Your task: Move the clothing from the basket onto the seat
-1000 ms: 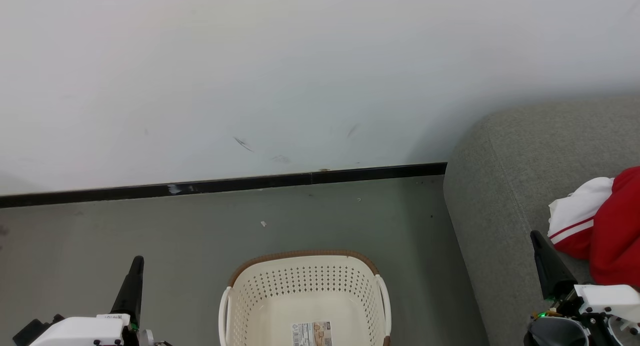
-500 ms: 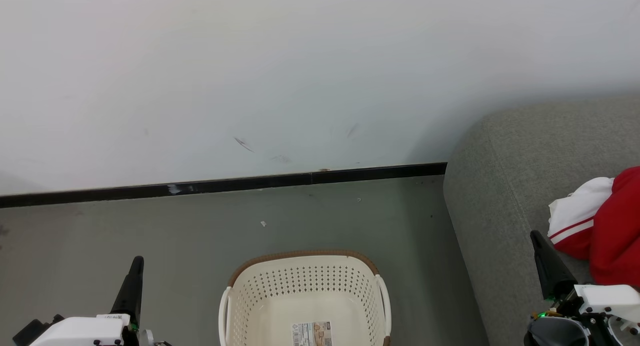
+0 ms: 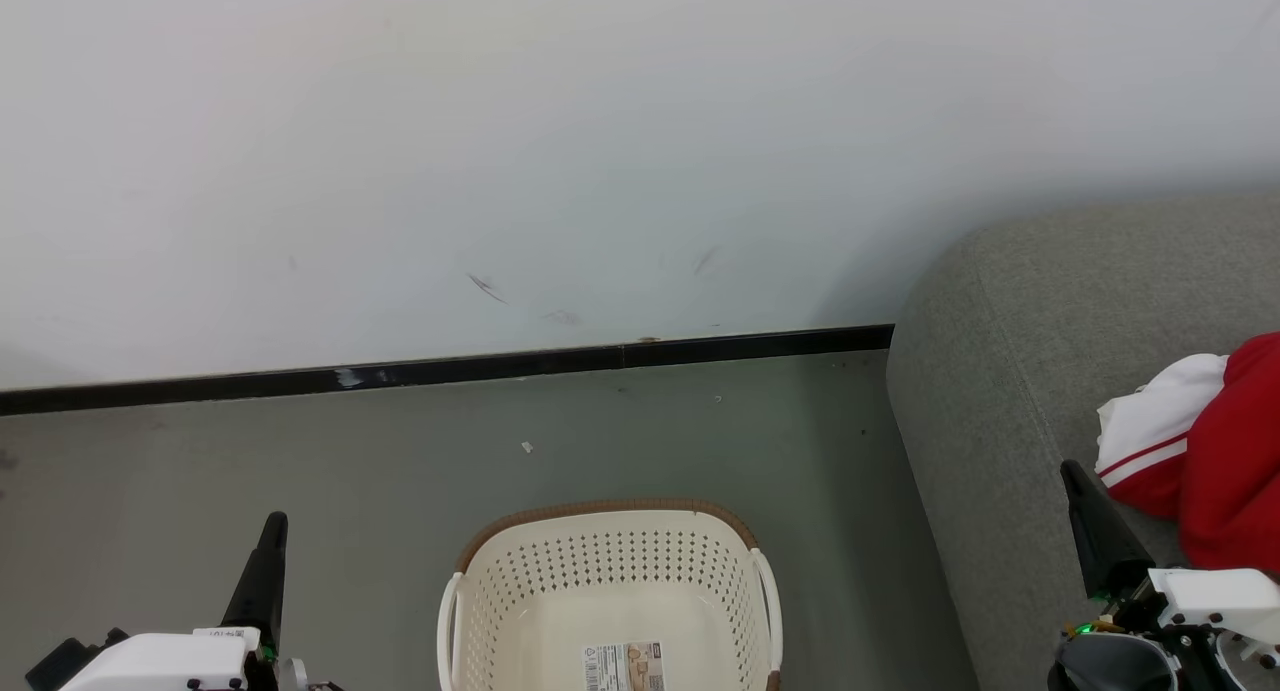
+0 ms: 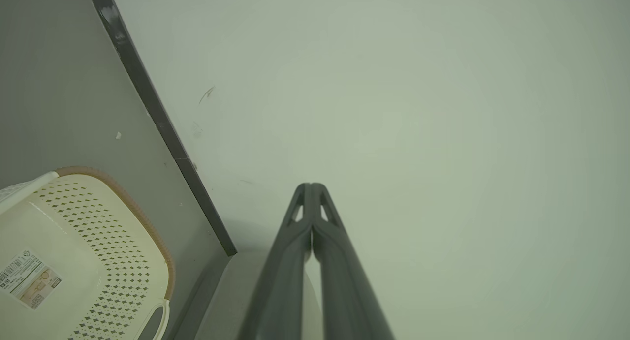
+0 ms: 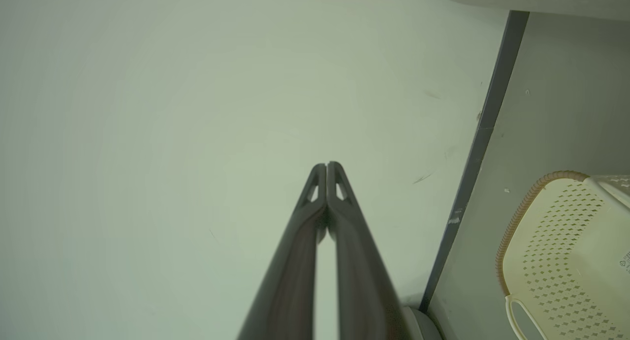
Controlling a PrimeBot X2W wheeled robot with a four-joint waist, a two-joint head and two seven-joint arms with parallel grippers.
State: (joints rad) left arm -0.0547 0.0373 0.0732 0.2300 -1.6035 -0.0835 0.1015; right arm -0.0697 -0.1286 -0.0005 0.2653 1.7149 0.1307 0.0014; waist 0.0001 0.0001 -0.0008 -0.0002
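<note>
The basket [image 3: 605,513] stands on the floor [image 3: 350,451] in front of the robot. The part of its inside that can be seen is bare, with the paper label [image 3: 623,665] on its bottom uncovered. Its near end is cut off by the head view's lower edge, so whether anything lies there cannot be told. The clothing [image 3: 1225,441], a red heap with a white, red-striped panel on its left side, lies on the seat [image 3: 1000,371] at the right edge of the head view, well apart from the basket. The left tool [image 3: 274,521] has its two fingers pressed together with nothing between them, and it points up toward the wall [image 3: 600,121] beside the basket. The right tool [image 3: 1068,469] is likewise closed on nothing and sits over the seat's edge, just beside the clothing but not touching it. The move looks done or nearly so: the clothes are on the seat, both tools are free, and the only thing left may be a check of the basket's hidden near end.
</note>
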